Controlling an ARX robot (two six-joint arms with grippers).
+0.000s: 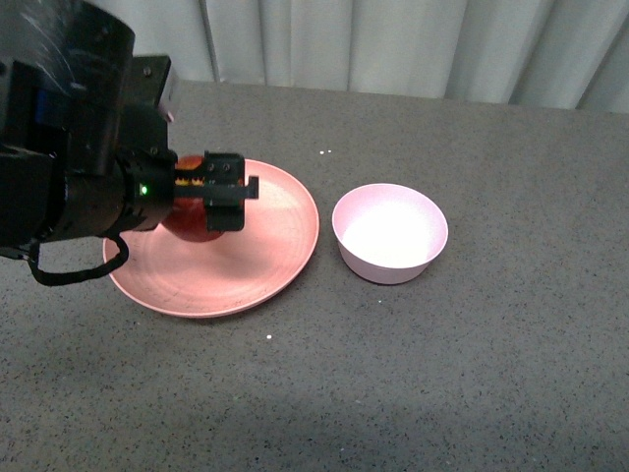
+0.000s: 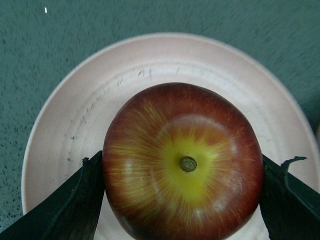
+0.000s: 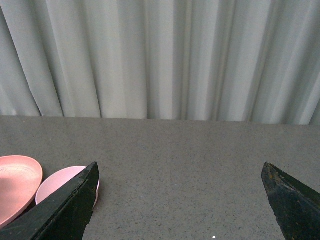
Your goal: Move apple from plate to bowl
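Note:
The dark-red apple (image 1: 190, 218) is over the salmon-pink plate (image 1: 280, 251), mostly hidden by my left gripper (image 1: 211, 193), which is shut on it. In the left wrist view the apple (image 2: 183, 162) shows stem up with a yellow patch, a black finger (image 2: 75, 205) pressed on each side, above the plate (image 2: 75, 115). Whether it touches the plate I cannot tell. The empty pale pink bowl (image 1: 390, 232) stands just right of the plate. My right gripper (image 3: 180, 200) is open and empty over bare table; the bowl (image 3: 56, 182) and plate (image 3: 15, 185) show beside one finger.
The table is a dark grey speckled surface (image 1: 472, 374). A pale curtain (image 1: 393, 39) hangs along its far edge. A few small white specks (image 1: 268, 339) lie on the table.

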